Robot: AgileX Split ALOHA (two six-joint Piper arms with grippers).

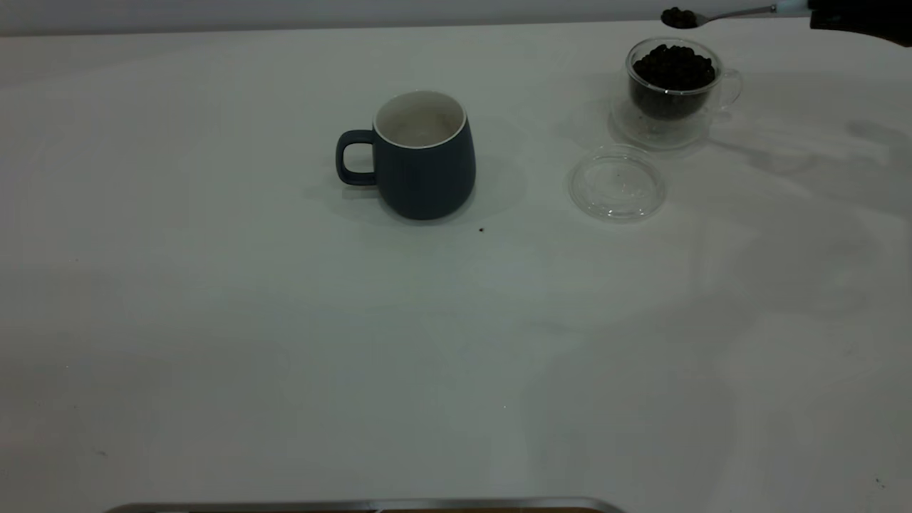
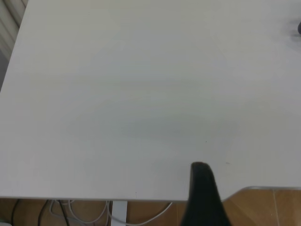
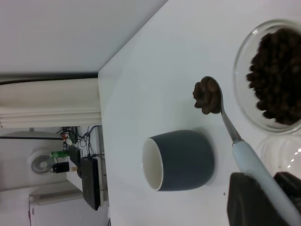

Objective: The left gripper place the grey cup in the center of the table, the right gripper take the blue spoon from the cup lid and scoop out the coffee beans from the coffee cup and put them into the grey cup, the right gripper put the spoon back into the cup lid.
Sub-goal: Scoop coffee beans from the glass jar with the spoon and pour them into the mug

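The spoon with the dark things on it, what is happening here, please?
The right gripper holds the blue spoon, loaded with coffee beans, in the air near the glass coffee cup, which is full of beans. The grey cup stands near the middle of the table and looks empty. The cup lid lies between the two cups, with nothing on it. The left gripper is off at the table's edge, holding nothing.
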